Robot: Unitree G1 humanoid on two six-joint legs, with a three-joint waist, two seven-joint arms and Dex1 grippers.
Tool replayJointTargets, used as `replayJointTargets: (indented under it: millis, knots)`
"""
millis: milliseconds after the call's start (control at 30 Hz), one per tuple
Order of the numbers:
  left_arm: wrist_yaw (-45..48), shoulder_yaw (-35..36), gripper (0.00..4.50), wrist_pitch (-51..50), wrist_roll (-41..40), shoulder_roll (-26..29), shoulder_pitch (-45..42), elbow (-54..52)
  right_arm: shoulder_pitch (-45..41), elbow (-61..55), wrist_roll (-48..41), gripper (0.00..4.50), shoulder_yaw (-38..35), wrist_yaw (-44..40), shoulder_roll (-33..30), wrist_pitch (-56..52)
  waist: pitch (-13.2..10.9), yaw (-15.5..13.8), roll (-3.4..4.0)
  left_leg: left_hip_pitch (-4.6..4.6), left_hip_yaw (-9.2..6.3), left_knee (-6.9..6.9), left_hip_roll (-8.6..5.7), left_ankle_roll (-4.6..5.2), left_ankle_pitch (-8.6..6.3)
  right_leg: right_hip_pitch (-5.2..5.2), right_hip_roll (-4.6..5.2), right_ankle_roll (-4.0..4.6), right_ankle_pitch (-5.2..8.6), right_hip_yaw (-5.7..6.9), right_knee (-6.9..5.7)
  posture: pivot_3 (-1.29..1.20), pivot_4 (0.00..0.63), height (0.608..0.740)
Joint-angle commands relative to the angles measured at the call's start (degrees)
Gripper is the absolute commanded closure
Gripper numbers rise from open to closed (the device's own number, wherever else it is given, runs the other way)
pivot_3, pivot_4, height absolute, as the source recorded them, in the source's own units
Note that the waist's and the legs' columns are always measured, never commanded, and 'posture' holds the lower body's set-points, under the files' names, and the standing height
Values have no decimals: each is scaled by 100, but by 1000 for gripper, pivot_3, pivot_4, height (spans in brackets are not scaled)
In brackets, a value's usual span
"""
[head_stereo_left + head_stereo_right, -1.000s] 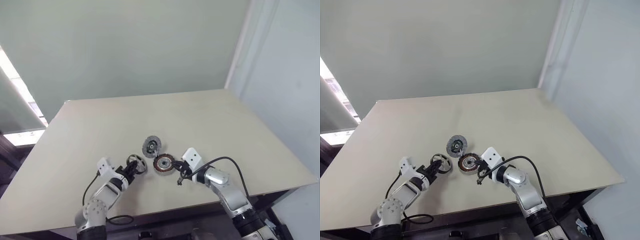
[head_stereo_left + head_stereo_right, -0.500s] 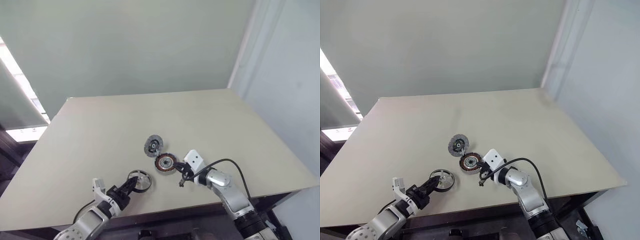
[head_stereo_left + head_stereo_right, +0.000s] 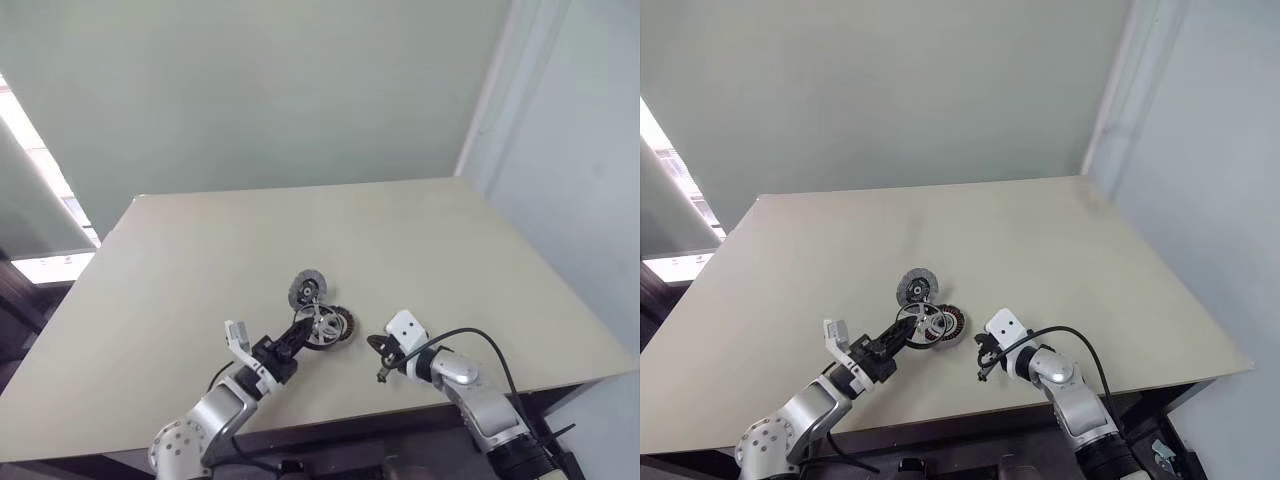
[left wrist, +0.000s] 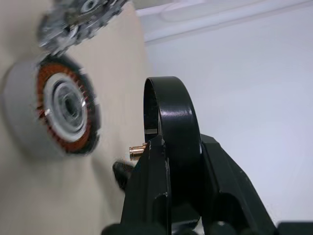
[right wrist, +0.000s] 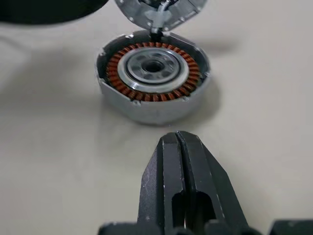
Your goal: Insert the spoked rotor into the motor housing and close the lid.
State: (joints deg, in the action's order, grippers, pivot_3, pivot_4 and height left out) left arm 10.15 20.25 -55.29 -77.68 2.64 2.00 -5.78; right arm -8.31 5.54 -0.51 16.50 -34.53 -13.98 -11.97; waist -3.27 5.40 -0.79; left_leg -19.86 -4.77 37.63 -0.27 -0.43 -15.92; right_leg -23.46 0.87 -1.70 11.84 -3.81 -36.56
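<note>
My left gripper (image 3: 306, 327) is shut on the spoked rotor (image 3: 319, 326), a dark-rimmed wheel with thin silver spokes. It holds the rotor roughly flat in the air, above the left part of the motor housing (image 3: 338, 324). In the left wrist view the rotor's rim (image 4: 171, 122) shows edge-on between my fingers, with the copper-wound housing (image 4: 66, 110) beside it. The grey lid (image 3: 307, 288) lies just behind the housing. My right gripper (image 3: 383, 366) is shut and empty, a short way right of the housing (image 5: 154, 76).
The beige table (image 3: 200, 260) ends in a front edge close behind both arms, and a wall corner rises at the back right. A black cable (image 3: 470, 335) loops off my right wrist.
My left arm has carried the rotor right and up, from the front left of the table to above the housing. My right gripper has backed away to the right.
</note>
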Motion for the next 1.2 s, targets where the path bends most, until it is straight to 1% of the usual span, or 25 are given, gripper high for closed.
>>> replayJointTargets:
  millis: [33,300,433,600,800,1200]
  knots:
    - [169,-170,4168,252,206,-82,-298,233,-6,-367,-78,4500,-145,49,-41,-28,0,5,0,-1,0,3,0,0,0,0,-1,0,0,0,0,0,0,740]
    - [469,-381,4168,855,1053,-267,-957,1223,142,-586,-103,4500,-174,158,-21,-154,0,0,-1,-10,-1,7,-4,1,0,-2,-2,0,0,0,1,0,0,740]
    - [585,-289,4168,1051,1250,-343,-1149,1532,210,-670,-100,4500,-167,188,-18,-190,0,2,-1,-14,-2,10,-5,1,0,-4,-1,-1,0,-1,1,0,0,740]
    - [769,-361,4168,1148,1599,-344,-1314,1954,294,-776,-117,4500,-182,221,-36,-259,0,0,-1,-15,-5,12,-5,1,0,-3,-2,-1,0,2,0,0,0,740]
    - [898,-292,4168,1294,1875,-394,-1444,2252,341,-839,-110,4500,-190,227,-43,-311,0,1,-2,-16,-4,12,-5,1,0,-4,-2,-2,-1,1,0,0,0,740]
    - [861,-257,4168,1482,2356,-515,-1596,2610,371,-891,-110,4500,-194,208,-66,-350,0,-26,-2,-15,-7,18,-6,1,0,1,-2,-3,-1,2,-1,0,0,740]
